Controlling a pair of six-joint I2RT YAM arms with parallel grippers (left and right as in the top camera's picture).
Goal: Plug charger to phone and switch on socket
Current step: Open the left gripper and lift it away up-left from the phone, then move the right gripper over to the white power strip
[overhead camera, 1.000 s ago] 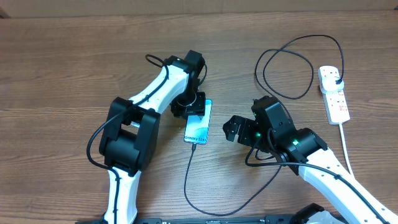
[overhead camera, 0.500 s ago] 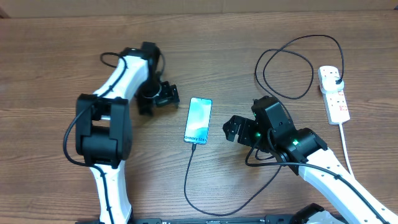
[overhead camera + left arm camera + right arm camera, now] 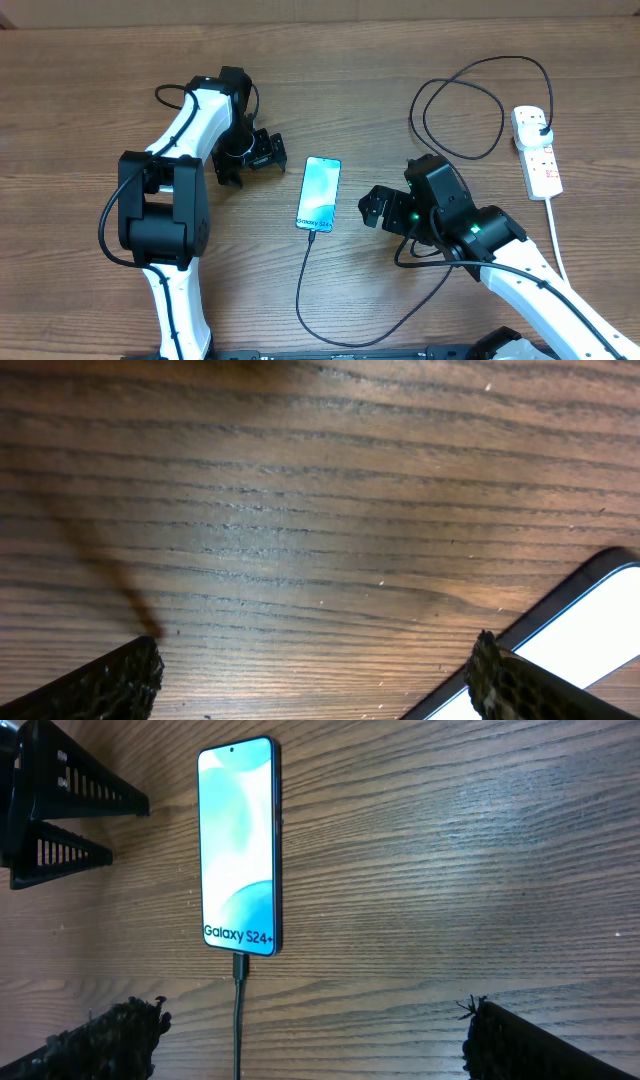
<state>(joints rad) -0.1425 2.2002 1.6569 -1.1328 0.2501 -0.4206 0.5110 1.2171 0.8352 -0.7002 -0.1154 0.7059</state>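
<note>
Charger (image 3: 305, 275) tip looks seated in the bottom end of the phone (image 3: 319, 193), which lies flat mid-table between my grippers, so the plugging part seems done. Left gripper (image 3: 262, 155) and right gripper (image 3: 372, 210) both gape wide, holding nothing. Next up is the socket (image 3: 537, 152) off to my right, plug sitting in it. My right arm needs to reach over and press its switch.
</note>
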